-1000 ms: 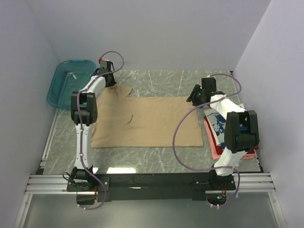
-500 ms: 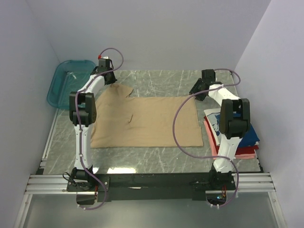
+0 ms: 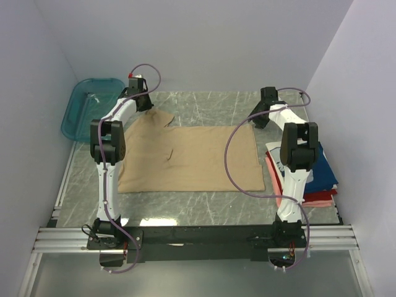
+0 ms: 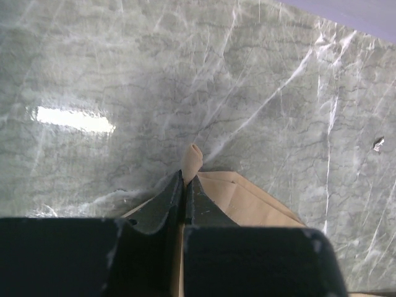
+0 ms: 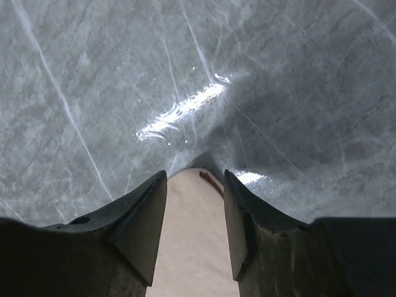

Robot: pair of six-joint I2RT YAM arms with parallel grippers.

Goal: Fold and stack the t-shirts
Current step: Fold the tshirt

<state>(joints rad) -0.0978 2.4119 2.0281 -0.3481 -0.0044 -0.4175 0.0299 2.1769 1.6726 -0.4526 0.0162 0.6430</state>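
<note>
The left arm rises from its near base, elbow bent high, and reaches to the far left. There the left gripper points down with its jaws pinched tight on a corner of the tan t-shirt. The right arm reaches to the far right with its wrist turned inward, and the right gripper sits low with its jaws held apart.

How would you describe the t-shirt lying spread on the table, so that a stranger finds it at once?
On the grey marble table, the tan t-shirt lies flat across the middle, its far left corner pinched by the left gripper. Unlike the folded stack of shirts at the right edge, navy, red and pink, it is plain and spread out.
</note>
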